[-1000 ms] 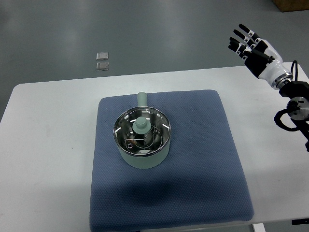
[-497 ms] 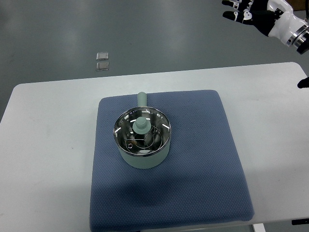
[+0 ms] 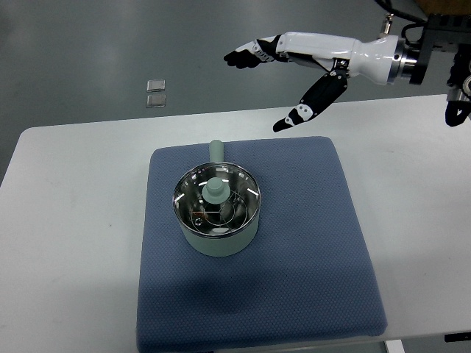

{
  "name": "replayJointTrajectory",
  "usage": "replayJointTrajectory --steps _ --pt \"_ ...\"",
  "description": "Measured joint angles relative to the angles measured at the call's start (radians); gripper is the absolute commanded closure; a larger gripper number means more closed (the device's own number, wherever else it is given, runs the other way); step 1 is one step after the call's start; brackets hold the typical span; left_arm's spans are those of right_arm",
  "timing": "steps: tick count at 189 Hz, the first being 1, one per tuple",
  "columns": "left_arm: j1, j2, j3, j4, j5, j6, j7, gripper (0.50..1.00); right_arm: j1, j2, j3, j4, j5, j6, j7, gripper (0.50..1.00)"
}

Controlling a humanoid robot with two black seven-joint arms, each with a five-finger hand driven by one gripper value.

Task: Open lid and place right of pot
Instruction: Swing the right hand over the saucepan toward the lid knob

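Note:
A pale green pot (image 3: 218, 237) stands on a blue mat (image 3: 309, 243), its handle pointing away from me. A glass lid (image 3: 197, 193) with a steel rim and a green knob (image 3: 215, 191) sits on the pot. My right hand (image 3: 276, 81) reaches in from the upper right, high above the table's far edge. Its fingers (image 3: 254, 53) are spread and hold nothing; the thumb (image 3: 305, 109) points down. It is well up and to the right of the pot, apart from it. The left arm is out of view.
The mat lies on a white table (image 3: 73, 220). Two small clear squares (image 3: 155, 93) lie on the grey floor beyond the table. Dark robot parts (image 3: 458, 110) show at the right edge.
My right hand has swung from the upper right corner leftward toward the middle, over the table's far edge, with the fingers spread. The pot and lid have not moved.

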Motion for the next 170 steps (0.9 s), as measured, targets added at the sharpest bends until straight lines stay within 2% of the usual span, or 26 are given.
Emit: replayJointTrajectory --steps 85,170 --pt "0.000 0.000 0.000 0.000 0.000 0.000 0.000 0.500 0.168 0.104 -0.231 0.003 -0.192 -0.007 -0.005 0.570" --pt "0.000 0.000 0.000 0.000 0.000 0.000 0.000 0.500 0.227 0.210 -0.320 -0.034 -0.380 -0.017 -0.011 0.570"
